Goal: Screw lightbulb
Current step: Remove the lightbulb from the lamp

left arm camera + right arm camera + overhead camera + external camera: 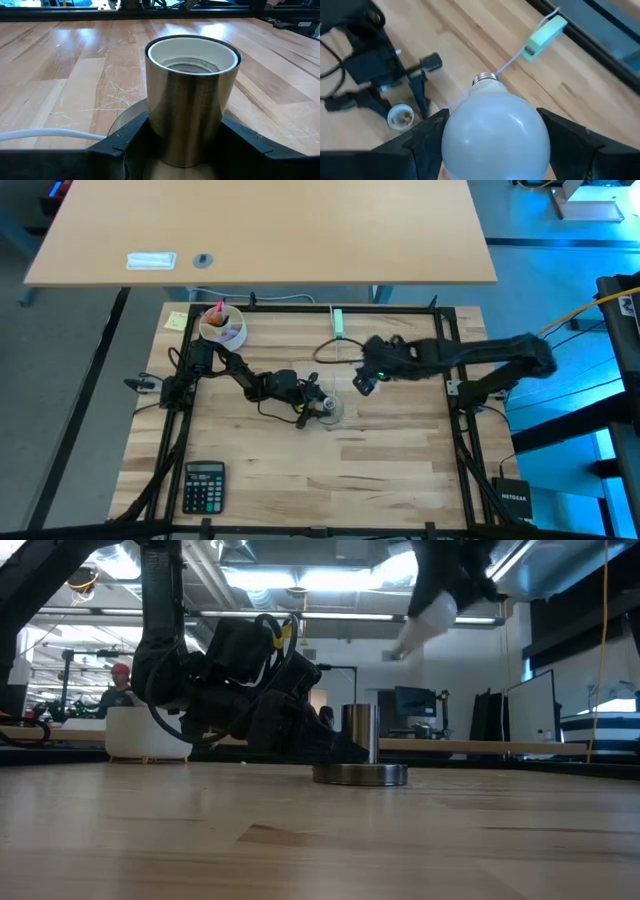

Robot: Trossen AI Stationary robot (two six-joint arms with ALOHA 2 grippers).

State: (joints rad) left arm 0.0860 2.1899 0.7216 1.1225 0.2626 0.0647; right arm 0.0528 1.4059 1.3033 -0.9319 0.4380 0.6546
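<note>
The lightbulb is white with a silvery screw base. It hangs well above the table in my right gripper, which is shut on it, up and to the right of the socket in the low view. The metal socket stands upright on its round base disc near the table's middle. Its open white-lined mouth faces up. My left gripper is shut around it. A thin white cord runs off from it. My left gripper has the socket's cylinder between its two fingers, one on each side of the lower wall. The fingers come nearly level from the table's left. The socket stands upright with its disc on the table. My right gripper pinches the bulb's round glass at its widest part, one finger on each side. The fingers slant downward. The screw base points away from the gripper, ahead of the fingers. The bulb is lifted clear of the table.
A pale green plug block lies on its cord near the far edge. A white cup and a yellow note sit far left, a calculator near left. A person shows in the room beyond.
</note>
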